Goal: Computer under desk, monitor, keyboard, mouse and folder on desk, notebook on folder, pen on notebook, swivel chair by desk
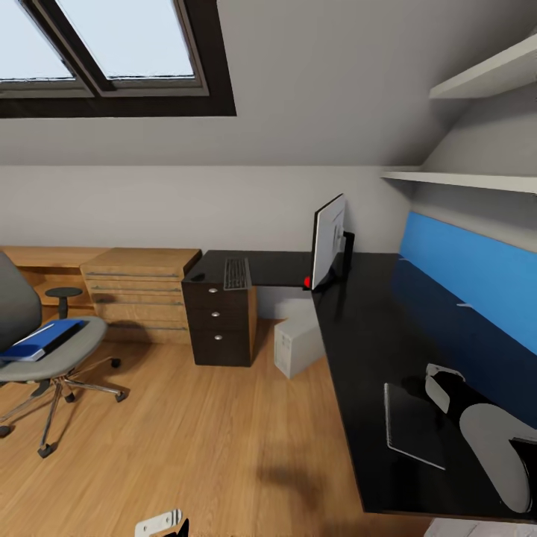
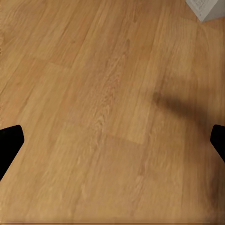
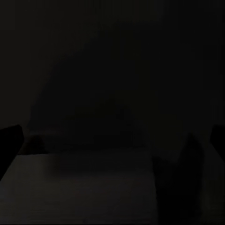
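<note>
Where the right gripper [image 1: 440,384] hovers over the black desk [image 1: 358,335], jaw state cannot be told, and the notebook [image 1: 412,425] lies flat just beside it. Farther off stand the monitor [image 1: 328,240] and keyboard [image 1: 236,273]; the folder [image 1: 43,340] rests on the swivel chair [image 1: 71,350].

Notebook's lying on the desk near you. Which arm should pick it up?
Right. The right gripper hovers over the desk beside the notebook. The left gripper points down at the wood floor, away from the desk.
</note>
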`<state>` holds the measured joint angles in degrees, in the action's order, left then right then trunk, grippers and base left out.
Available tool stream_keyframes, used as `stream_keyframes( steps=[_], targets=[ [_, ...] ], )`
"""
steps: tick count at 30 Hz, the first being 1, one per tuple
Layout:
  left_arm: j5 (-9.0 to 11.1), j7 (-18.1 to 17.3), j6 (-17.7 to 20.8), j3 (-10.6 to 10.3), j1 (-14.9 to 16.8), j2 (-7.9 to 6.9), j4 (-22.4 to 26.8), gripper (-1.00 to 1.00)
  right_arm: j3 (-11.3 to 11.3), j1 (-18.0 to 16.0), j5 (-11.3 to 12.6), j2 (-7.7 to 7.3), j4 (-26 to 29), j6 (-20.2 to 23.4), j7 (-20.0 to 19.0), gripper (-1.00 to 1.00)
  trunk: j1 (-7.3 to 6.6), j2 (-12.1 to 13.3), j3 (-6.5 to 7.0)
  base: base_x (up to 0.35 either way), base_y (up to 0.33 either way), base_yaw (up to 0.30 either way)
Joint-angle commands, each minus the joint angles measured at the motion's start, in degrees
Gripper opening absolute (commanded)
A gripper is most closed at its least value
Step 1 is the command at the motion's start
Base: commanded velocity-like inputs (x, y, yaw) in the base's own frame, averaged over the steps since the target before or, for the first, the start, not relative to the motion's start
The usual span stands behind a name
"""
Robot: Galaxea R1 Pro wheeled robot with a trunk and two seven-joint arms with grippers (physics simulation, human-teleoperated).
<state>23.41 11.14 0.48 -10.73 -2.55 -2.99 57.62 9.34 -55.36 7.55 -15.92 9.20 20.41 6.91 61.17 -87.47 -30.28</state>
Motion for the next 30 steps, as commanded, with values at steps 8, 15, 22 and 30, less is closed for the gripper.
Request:
stream_keyframes(
  steps=[8, 15, 22, 30],
  targets=[
    [0.5, 0.5, 0.1, -0.3, 0.0, -0.09, 0.1, 1.00, 0.1, 0.0, 0.6, 0.01, 0.1, 0.2, 0.3, 1.00, -0.02, 0.0, -0.05, -0.155, 0.000, 0.000],
    [0.5, 0.5, 0.1, -0.3, 0.0, -0.05, 0.1, 1.00, 0.1, 0.0, 0.6, 0.01, 0.1, 0.2, 0.4, 1.00, -0.02, 0.0, -0.05, -0.174, 0.000, 0.000],
    [0.5, 0.5, 0.1, -0.3, 0.0, -0.04, 0.1, 1.00, 0.1, 0.0, 0.6, 0.01, 0.1, 0.2, 0.4, 1.00, -0.02, 0.0, -0.05, -0.153, 0.000, 0.000],
    [0.5, 0.5, 0.1, -0.3, 0.0, -0.05, 0.1, 1.00, 0.1, 0.0, 0.6, 0.01, 0.1, 0.2, 0.4, 1.00, -0.02, 0.0, -0.05, -0.188, 0.000, 0.000]
  ],
)
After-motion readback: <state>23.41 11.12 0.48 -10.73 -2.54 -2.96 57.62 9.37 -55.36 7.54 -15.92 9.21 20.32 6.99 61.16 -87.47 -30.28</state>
